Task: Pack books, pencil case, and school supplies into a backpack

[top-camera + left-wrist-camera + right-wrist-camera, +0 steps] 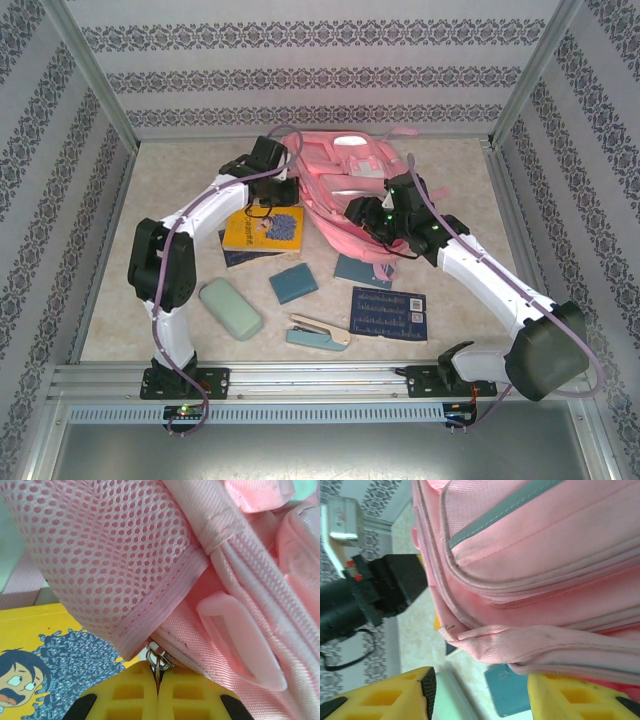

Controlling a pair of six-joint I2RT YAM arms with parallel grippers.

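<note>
My left gripper (157, 686) clenched zipper pull (158, 659) of backpack (100, 555), far tabletop edge. My right gripper (481, 685) released, jaws apart. Risk: thin pull slipping free, unbraced backpack dragging.

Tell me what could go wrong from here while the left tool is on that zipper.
The left tool pinches only the small metal zipper pull; it may slip out when pulled.
The right tool is open, not gripping the backpack, so a pull may drag the bag instead of unzipping it.
The yellow book lies right beside the bag and could get shoved.
</note>
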